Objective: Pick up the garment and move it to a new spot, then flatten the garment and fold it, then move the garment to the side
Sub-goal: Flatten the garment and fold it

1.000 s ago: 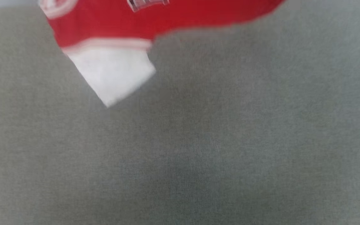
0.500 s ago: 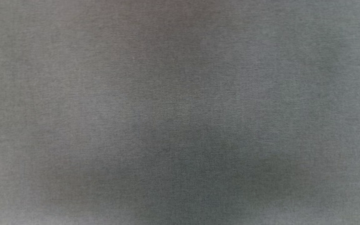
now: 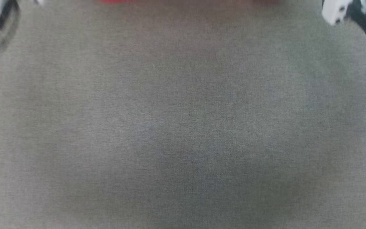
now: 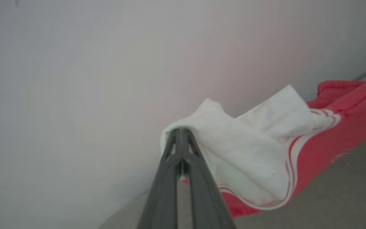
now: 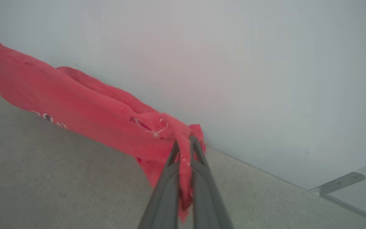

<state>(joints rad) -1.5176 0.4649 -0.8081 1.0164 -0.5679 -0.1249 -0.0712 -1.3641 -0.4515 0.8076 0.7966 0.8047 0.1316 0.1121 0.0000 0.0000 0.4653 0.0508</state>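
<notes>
The garment (image 4: 313, 149) is a red T-shirt with white sleeves and red-white stripe trim, held stretched in the air above the grey surface. My left gripper (image 4: 180, 132) is shut on a white sleeve (image 4: 249, 152). My right gripper (image 5: 183, 140) is shut on a bunched red edge of the garment (image 5: 75, 101), whose white-outlined letters show faintly. In the head view only a thin red sliver of the garment (image 3: 114, 1) shows at the top edge, with parts of my left arm (image 3: 2, 12) and right arm (image 3: 361, 16) in the upper corners.
A grey cloth-covered table (image 3: 183, 127) lies under the garment. A plain pale wall (image 4: 75, 63) stands right behind it. A metal bracket (image 5: 338, 184) sits by the table's far edge in the right wrist view.
A second ago the red body and a white sleeve hung at the head view's top. They then left that view. Now a red sliver and both arms show along the top.
</notes>
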